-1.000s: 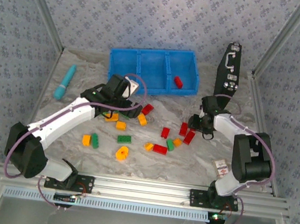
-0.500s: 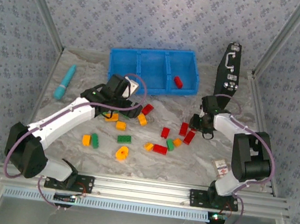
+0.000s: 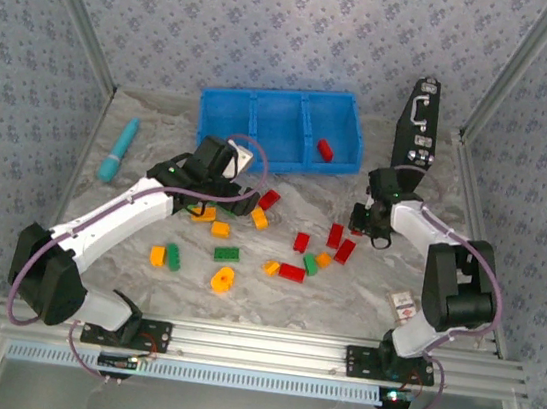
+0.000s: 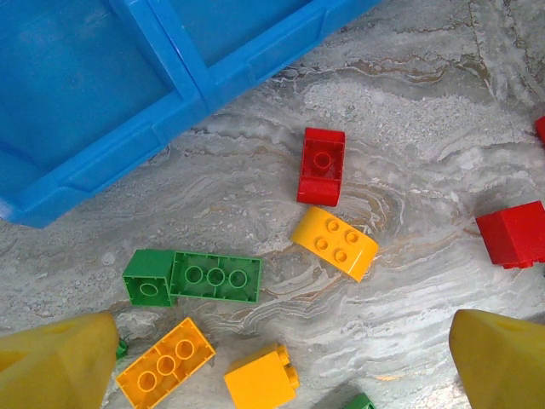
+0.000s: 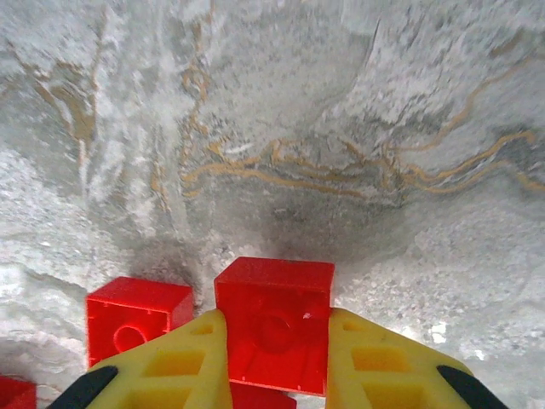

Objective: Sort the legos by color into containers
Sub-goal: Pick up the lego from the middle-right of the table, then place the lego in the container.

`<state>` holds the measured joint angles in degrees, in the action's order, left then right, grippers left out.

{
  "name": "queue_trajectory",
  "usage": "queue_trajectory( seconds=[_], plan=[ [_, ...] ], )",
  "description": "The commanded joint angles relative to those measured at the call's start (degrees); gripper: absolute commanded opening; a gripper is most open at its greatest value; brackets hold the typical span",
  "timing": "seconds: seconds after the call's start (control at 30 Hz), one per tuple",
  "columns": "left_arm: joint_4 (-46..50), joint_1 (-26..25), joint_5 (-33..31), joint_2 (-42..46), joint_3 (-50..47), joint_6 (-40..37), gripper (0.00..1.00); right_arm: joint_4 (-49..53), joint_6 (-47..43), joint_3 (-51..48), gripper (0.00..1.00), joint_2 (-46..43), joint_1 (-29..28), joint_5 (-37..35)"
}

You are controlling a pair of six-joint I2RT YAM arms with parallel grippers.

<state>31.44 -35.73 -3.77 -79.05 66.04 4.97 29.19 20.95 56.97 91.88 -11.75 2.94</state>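
Observation:
Red, green and orange-yellow legos (image 3: 227,254) lie scattered on the marbled table between the arms. The blue three-compartment tray (image 3: 226,123) stands at the back, with one red lego (image 3: 325,150) in its right compartment. My right gripper (image 3: 360,221) is shut on a red lego (image 5: 272,290), which sits between the yellow fingers (image 5: 196,358); another red lego (image 5: 136,311) lies just to its left. My left gripper (image 3: 232,199) hangs open over a cluster near the tray wall (image 4: 255,64): a green lego (image 4: 194,277), an orange one (image 4: 166,362), a yellow cube (image 4: 260,379) and a red one (image 4: 321,166).
A teal cylinder (image 3: 117,149) lies at the far left. A black case with latches (image 3: 419,123) stands at the back right, close to the right arm. A small white-and-red box (image 3: 403,306) sits near the right arm's base. Metal frame posts line the sides.
The right gripper has closed on the red lego and shifted slightly toward the back. The left arm and its open gripper have not moved.

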Motion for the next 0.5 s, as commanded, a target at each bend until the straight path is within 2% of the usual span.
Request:
queue_trajectory(
  seconds=[0.0,0.23,0.47],
  plan=[
    [-0.98,0.23,-0.2,1.9,-0.45,-0.96,1.0,4.14,-0.91,4.65,0.26,-2.79,-0.53,-1.48],
    [-1.41,2.61,0.71,3.65,-0.91,-0.84,1.0,4.95,-1.97,17.24,0.26,-0.77,-2.05,-0.84],
    [-0.47,4.76,0.91,5.81,-1.2,-1.14,1.0,3.09,-5.25,32.87,0.26,9.16,-3.08,-1.9]
  ],
)
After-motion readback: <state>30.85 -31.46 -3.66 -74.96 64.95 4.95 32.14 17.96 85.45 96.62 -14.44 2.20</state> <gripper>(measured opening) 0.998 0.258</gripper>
